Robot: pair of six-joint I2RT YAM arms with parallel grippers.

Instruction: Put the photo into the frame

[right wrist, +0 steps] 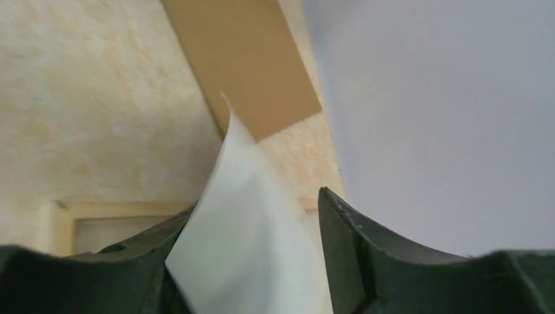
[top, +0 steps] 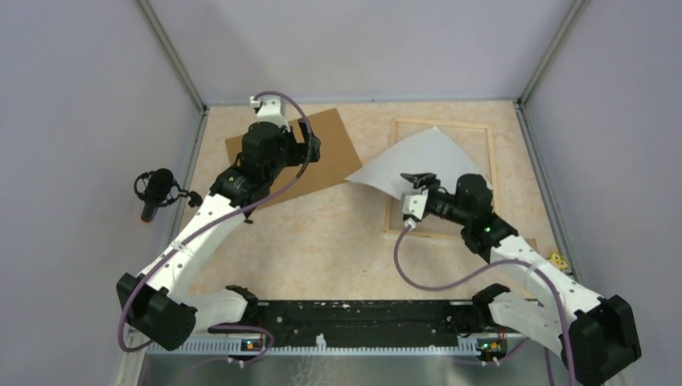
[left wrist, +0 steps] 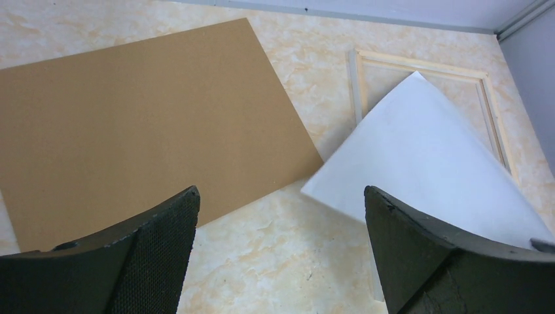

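Note:
The photo [top: 414, 157] shows its plain white back and lies tilted and skewed over the frame [top: 490, 153], with its left corner sticking out past the frame's left strip. My right gripper [top: 420, 178] is at the photo's near edge. In the right wrist view the photo [right wrist: 249, 248] lies curled between the parted jaws of my right gripper [right wrist: 255, 199], against the left finger, with a gap to the right finger. My left gripper [left wrist: 281, 196] is open and empty above the table, over the right part of the board. The frame [left wrist: 419, 64] lies flat.
A plain brown backing board [top: 330, 137] lies flat at the back left, under my left arm; it also shows in the left wrist view [left wrist: 144, 118]. A black microphone [top: 157, 189] stands at the left wall. Grey walls close in the table.

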